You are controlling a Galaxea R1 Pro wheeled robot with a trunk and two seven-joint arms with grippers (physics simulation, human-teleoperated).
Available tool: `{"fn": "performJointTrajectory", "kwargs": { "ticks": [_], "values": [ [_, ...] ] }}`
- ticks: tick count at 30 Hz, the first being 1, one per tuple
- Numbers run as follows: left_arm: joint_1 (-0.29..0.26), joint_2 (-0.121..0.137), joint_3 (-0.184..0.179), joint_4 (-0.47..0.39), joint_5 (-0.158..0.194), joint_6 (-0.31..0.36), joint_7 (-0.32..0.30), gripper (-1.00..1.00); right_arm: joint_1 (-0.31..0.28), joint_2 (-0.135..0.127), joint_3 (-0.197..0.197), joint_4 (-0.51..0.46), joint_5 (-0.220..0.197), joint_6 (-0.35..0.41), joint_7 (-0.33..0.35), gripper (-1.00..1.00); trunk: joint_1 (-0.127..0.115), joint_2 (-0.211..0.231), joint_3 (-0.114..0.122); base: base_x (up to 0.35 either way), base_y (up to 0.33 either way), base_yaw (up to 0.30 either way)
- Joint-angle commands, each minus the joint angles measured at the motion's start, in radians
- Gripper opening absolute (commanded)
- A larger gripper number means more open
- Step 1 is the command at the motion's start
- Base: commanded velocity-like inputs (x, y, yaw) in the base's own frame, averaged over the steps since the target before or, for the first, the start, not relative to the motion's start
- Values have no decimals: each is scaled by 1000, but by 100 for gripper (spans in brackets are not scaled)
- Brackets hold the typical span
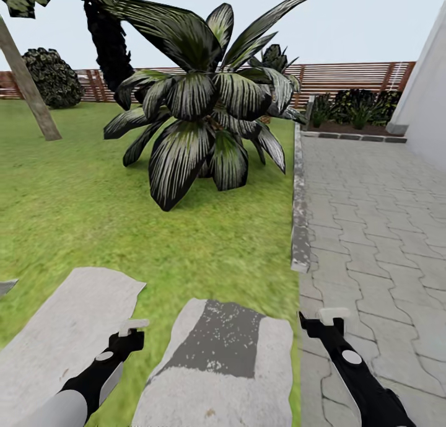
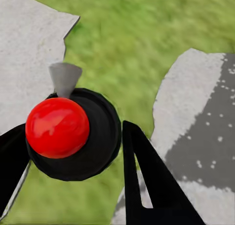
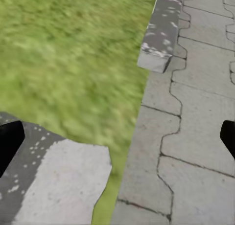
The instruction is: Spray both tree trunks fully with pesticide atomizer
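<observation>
The left gripper (image 2: 73,151) has its jaws clamped on the small, light, hard spray bottle (image 2: 73,137), gripping its round body, while the right gripper (image 3: 117,137) has its jaws apart over the paving.

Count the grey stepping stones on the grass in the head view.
3: one ahead of the left end effector, one between both arms, and a sliver at the left edge. Others may lie out of frame.

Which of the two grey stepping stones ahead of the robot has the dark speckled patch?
The stepping stone between the arms carries the dark speckled patch; the left stone is plain pale grey.
</observation>
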Motion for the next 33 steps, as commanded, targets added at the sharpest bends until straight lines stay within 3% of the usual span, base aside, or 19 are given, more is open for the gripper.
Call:
{"fn": "performJointTrajectory", "kwargs": {
  "ticks": [1,33],
  "values": [
    [0,0,0,0,0,0,0,-100,0,0,0,1,0,0,0,100,0,0,0,67,255,277],
    [0,0,5,1,1,2,-2,-100,0,0,1,19,0,0,0,100,0,0,0,141,298,277]
  ]
}}
